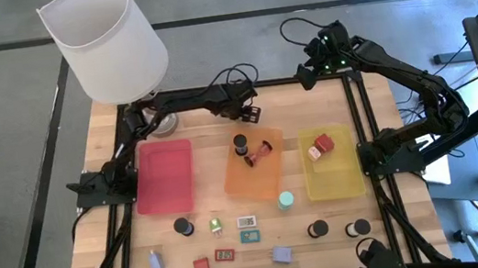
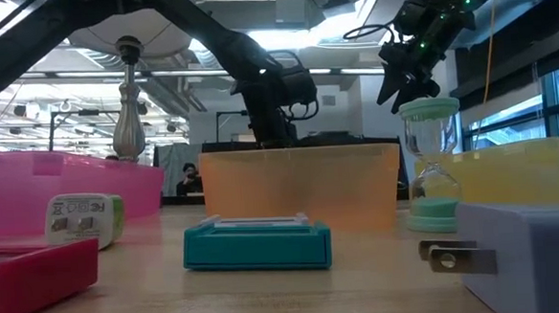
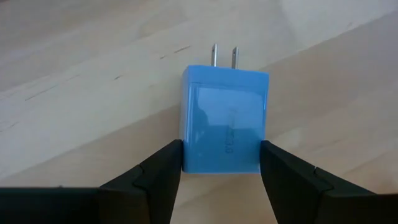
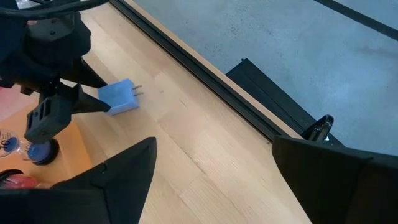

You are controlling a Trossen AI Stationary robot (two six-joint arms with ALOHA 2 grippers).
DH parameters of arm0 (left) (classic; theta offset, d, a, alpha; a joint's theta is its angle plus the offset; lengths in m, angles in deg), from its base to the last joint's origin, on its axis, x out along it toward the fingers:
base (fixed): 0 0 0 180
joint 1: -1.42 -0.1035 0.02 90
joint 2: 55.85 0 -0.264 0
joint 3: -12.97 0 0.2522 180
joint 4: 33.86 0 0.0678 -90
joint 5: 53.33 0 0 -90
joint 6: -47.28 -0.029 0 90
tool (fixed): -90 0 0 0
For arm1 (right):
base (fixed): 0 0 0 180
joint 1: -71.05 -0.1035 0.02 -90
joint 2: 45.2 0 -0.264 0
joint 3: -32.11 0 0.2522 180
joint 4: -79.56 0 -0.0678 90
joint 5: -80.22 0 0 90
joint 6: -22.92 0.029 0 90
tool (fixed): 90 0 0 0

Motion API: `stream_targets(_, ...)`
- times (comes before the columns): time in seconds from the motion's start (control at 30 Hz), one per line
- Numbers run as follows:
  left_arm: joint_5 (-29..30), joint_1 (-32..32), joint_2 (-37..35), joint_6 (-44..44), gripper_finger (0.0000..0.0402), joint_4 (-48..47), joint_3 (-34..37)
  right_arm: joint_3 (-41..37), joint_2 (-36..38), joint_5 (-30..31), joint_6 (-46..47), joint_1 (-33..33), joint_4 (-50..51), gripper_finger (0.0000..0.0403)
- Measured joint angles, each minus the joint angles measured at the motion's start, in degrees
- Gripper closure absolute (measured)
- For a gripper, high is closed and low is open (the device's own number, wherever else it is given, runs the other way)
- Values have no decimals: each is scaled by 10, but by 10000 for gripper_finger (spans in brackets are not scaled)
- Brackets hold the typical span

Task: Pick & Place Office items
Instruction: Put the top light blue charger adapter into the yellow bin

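Observation:
My left gripper (image 3: 221, 155) is shut on a blue plug adapter (image 3: 225, 118) over the bare wood past the orange tray (image 1: 256, 169), at the table's far middle (image 1: 251, 110). The adapter's two metal prongs (image 3: 224, 56) point away from the fingers. My right gripper (image 4: 214, 180) hangs open and holds nothing, high above the table's far right corner (image 1: 313, 64). Other office items lie along the near part of the table, among them a teal round one (image 1: 286, 200), black round ones (image 1: 318, 229) and a red block (image 1: 202, 267). My left gripper pinches the blue adapter by its two opposite sides (image 3: 186, 155), at the end away from the prongs, between its two fingers (image 3: 163, 171). The fingers come slanting steeply down from above. Whether the adapter rests on the wood or hangs just above it, I cannot tell.
A pink tray (image 1: 164, 174), the orange tray with a black-capped hourglass (image 1: 240, 143) and a red thing (image 1: 260, 152), and a yellow tray (image 1: 331, 163) with a red-white thing (image 1: 320, 146) lie across the middle. A lamp with a big white shade (image 1: 106, 40) stands at the far left.

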Motion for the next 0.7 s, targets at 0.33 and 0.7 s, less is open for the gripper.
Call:
stream_targets(0.33, 31, 0, -29, -17, 199, -124, 3, 0, 0, 0, 0, 0, 0, 80)
stream_targets(0.7, 54, 15, -30, -17, 198, -197, 2, 0, 0, 0, 3, 0, 0, 80)
